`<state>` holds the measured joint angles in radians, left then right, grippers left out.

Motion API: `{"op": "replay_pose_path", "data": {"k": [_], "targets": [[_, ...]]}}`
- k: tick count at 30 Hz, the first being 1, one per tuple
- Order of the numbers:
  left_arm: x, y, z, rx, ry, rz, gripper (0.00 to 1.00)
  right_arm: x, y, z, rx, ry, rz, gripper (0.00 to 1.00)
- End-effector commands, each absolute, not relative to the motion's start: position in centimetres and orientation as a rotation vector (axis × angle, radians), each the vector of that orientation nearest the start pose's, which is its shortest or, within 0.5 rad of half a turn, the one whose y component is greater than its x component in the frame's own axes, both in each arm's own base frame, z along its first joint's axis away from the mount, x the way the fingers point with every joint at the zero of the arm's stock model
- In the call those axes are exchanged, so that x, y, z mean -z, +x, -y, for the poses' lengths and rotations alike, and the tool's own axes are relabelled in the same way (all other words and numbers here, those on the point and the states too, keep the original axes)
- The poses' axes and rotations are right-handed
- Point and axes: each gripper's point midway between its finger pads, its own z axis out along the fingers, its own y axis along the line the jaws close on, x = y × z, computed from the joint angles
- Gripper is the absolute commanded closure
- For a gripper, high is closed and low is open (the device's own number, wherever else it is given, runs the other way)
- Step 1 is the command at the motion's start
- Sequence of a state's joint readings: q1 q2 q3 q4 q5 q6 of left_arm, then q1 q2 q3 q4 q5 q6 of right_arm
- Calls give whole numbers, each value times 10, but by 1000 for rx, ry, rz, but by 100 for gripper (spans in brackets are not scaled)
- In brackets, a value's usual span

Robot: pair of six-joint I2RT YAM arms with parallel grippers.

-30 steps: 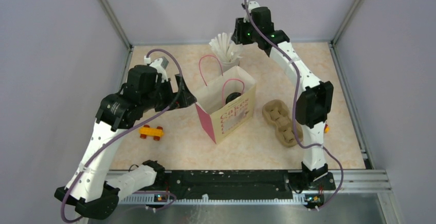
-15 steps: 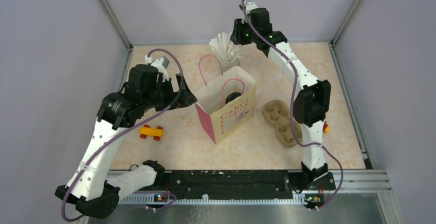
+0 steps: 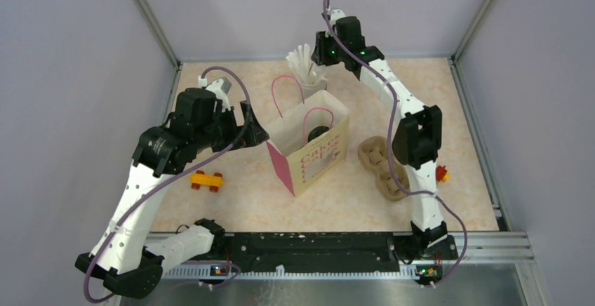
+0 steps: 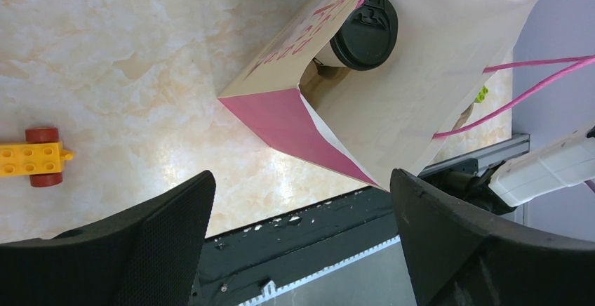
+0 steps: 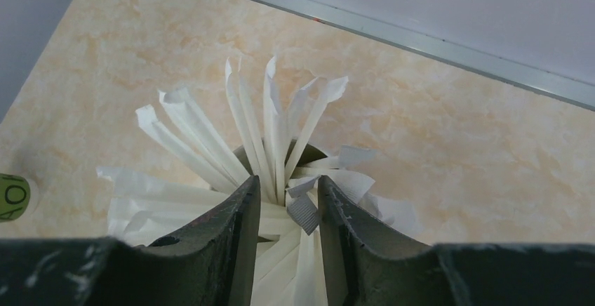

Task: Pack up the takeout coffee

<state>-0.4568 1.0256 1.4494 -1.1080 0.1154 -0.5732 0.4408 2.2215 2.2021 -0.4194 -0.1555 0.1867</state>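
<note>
Coffee (image 4: 363, 22) in bag (image 4: 421, 102), beyond left end effector (image 4: 302, 180), its jaws wide apart

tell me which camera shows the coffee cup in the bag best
Left wrist: the takeout coffee sits inside the paper bag, its black lid plainly seen. Top external shows only a dark patch; right wrist shows straws, no cup.

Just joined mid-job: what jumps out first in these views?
The pink-sided paper bag standing open mid-table, with the black-lidded takeout coffee already inside it. At the far edge, the right pincer is down among the white straws, fingers narrow around a few. The left pincer gapes wide beside the bag's left side.
</note>
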Motion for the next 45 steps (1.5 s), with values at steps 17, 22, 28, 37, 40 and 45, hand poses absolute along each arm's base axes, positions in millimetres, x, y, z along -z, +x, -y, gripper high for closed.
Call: {"op": "replay_pose_path", "data": {"k": [17, 22, 28, 37, 40, 45], "targets": [[-324, 207, 150, 693, -43, -2289, 1, -374, 544, -291, -558, -369, -1735, 93], [-321, 204, 152, 709, -39, -2289, 1, -395, 533, -282, -529, -367, -1711, 93], [-320, 202, 153, 725, -30, -2288, 1, -384, 527, -276, -501, -383, -1752, 89], [-325, 197, 152, 733, -27, -2286, 1, -351, 529, -279, -512, -383, -1836, 94], [-325, 194, 149, 726, -35, -2287, 1, -354, 529, -280, -512, -397, -1825, 99], [-325, 191, 148, 732, -53, -2283, 1, -372, 527, -278, -508, -395, -1786, 99]]}}
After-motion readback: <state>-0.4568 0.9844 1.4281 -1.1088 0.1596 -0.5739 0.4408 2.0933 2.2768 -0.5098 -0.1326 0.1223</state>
